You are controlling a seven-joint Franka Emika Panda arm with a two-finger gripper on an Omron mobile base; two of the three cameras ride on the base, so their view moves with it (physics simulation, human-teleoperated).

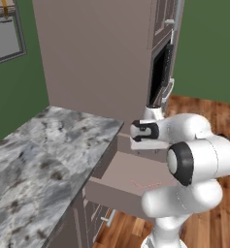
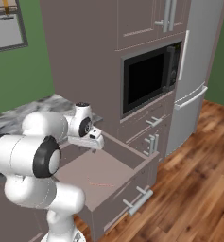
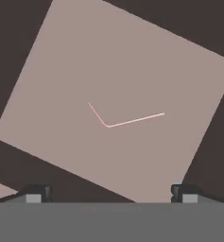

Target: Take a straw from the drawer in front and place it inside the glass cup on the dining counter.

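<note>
Hand view looks straight down into the drawer [image 3: 132, 61]: straw [image 3: 127, 121] lies flat on the floor near the middle, and here it's clearly bent, short leg + long leg meeting at an elbow. Gripper [image 3: 111, 194] has its jaws spread wide, tips at far left & right of the bottom edge, well above the straw, touching nothing.

Base views give only a faint pink line for the straw [image 1: 146, 185] [image 2: 100, 184], bend hard to make out. Left base view: drawer [image 1: 131, 169] pulled out, counter [image 1: 43, 155] w/ marbled top beside it, arm's elbow covers the drawer's right part. Right base view adds the microwave [image 2: 149, 78] set in the tall cabinet, fridge [image 2: 196, 71] to its right, bar handle [image 2: 141, 202] on the drawer front, wood floor [image 2: 193, 189].
</note>
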